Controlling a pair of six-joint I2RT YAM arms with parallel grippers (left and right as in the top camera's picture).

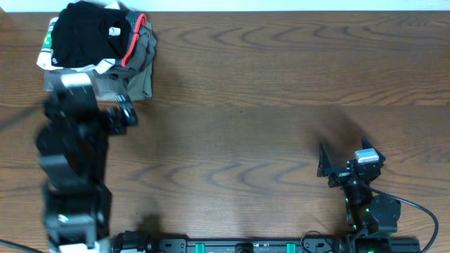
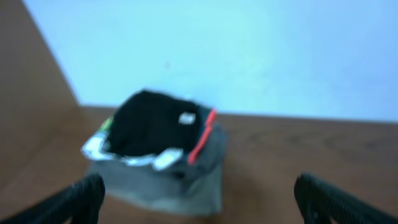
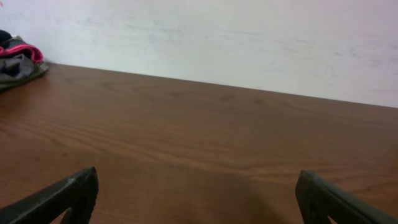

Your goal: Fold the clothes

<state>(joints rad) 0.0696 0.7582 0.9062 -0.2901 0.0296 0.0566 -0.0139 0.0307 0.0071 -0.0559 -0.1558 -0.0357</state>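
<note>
The clothes, a black garment [image 1: 88, 35] with a small white tag, lie bunched on top of a pile at the table's far left corner. In the left wrist view the black garment [image 2: 149, 124] sits ahead, blurred. My left gripper [image 1: 90, 105] hovers just in front of the pile, blurred by motion. It is open [image 2: 199, 196], jaws wide apart with nothing between them. My right gripper [image 1: 344, 156] hovers still near the front right of the table, open [image 3: 198, 196] over bare wood and far from the pile.
Under the black garment lie a white garment with a green patch [image 1: 49, 41] and folded grey garments with red trim [image 1: 140, 60]. The brown wooden table [image 1: 267, 91] meets a pale wall [image 3: 217, 37] at the back. The pile's edge [image 3: 15, 62] shows in the right wrist view.
</note>
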